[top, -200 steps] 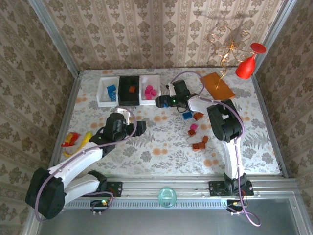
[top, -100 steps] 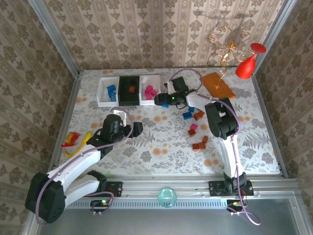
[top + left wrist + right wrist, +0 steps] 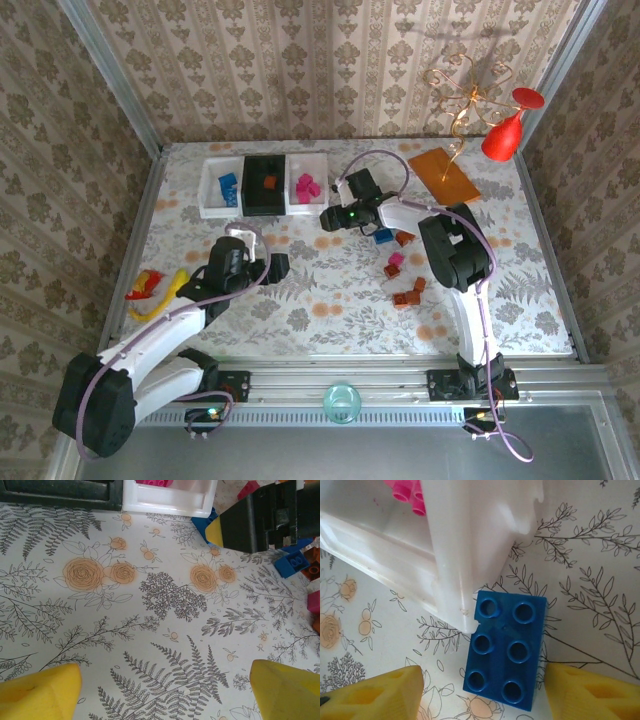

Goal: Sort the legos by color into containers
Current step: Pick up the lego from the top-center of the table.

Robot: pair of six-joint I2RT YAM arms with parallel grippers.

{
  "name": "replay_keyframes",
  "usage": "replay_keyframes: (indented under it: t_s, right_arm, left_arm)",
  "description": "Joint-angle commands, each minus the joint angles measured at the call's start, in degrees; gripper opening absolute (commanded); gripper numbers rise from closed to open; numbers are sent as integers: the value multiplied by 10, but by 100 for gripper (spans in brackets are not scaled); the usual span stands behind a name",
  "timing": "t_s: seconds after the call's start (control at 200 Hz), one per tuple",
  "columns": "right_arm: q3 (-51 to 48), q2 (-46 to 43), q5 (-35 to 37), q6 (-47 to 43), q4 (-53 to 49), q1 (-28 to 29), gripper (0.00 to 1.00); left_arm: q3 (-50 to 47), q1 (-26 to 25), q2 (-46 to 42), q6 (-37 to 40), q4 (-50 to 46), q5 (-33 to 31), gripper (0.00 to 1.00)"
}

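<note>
Entry: right gripper [image 3: 482,682], just right of centre in the top view, lowered over 1 blue brick [image 3: 506,650]. Yellow pads [image 3: 375,695] astride its long sides, not yet clamped: a gap showing at the left pad, the right pad almost at the brick's edge. Brick flat on the table [image 3: 580,555], studs up, touching the near corner of the right white tray [image 3: 465,555], itself holding pink bricks [image 3: 405,492]. Straddled this way, by judgement, to be squeezed across its narrow width and lifted clear of the tray wall. Likely destination: left white tray [image 3: 206,190], already stocked with blue. Black tray [image 3: 250,190] between the 2, carrying orange-brown. Left gripper [image 3: 165,690] spread wide and holding nothing, hovering over bare table left of centre — presumably parked out of the way. Loose legos [image 3: 400,270] scattered right of centre, unsorted. Against 1 second earlier: right jaws narrowed from full spread, wrist shifted slightly toward the near side; left gripper drawn back a little toward the lower left; tray contents unchanged.
</note>
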Motion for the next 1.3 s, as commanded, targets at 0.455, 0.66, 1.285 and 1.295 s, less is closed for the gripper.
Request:
replay_keyframes:
  t_s: [0.455, 0.66, 1.285, 1.295]
  right_arm:
    - [75, 49, 192, -32, -106, 46, 56]
    - [84, 58, 171, -31, -109, 36, 46]
    - [-154, -160, 38, 58, 112, 60, 34]
    - [-150, -158, 36, 60, 116, 63, 34]
  left_arm:
    - [-8, 13, -22, -3, -5, 13, 89]
    - [-10, 17, -24, -2, -7, 17, 89]
    - [42, 135, -90, 18, -36, 26, 91]
    - [44, 137, -89, 18, -36, 27, 91]
